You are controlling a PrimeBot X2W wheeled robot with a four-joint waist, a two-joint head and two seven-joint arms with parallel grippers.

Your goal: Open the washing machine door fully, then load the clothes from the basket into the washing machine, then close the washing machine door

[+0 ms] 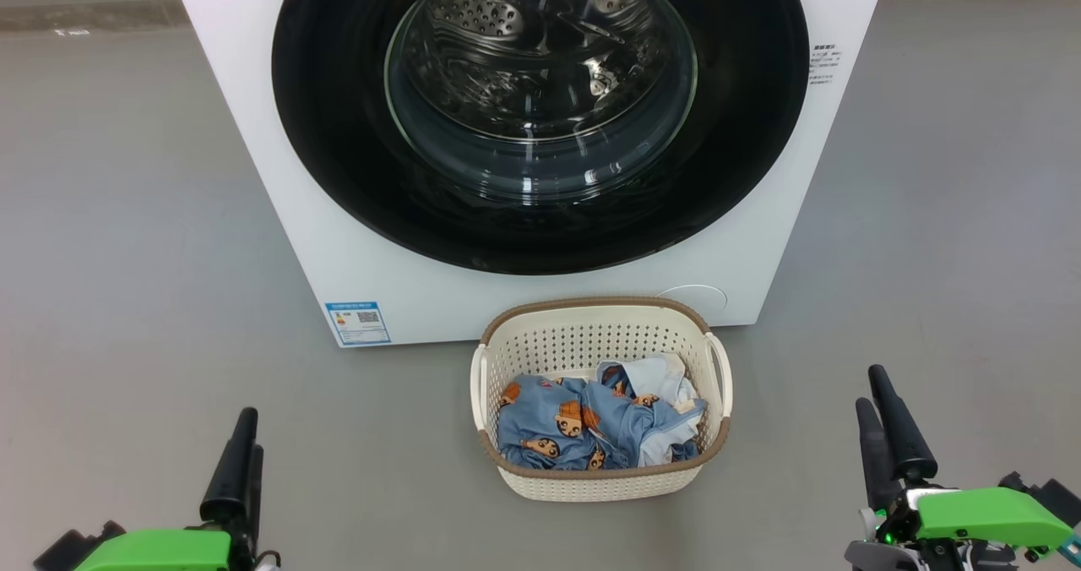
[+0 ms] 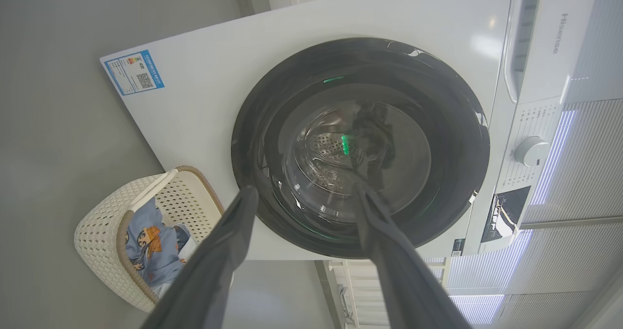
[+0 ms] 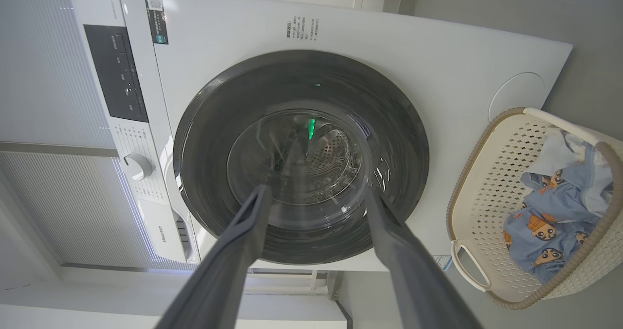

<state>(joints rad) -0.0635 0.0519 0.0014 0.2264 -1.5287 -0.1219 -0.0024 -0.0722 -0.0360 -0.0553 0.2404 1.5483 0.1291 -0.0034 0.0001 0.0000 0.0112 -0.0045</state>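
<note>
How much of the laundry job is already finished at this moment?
Done: nothing; the washing machine door is shut. In hand: nothing; left hand and right hand are open and empty. Left: open it, load the clothes from the basket, close it.

Pointing the left gripper (image 2: 304, 189), fingers (image 2: 229, 231) parted and gripping nothing, at the closed washing machine door (image 2: 360, 146) at centre. Catching the basket (image 2: 104, 236) at eight o'clock, holding the clothes (image 2: 151, 241); showing a blue label (image 2: 132, 72) at ten o'clock, a white dial (image 2: 531, 151) at three o'clock.
</note>
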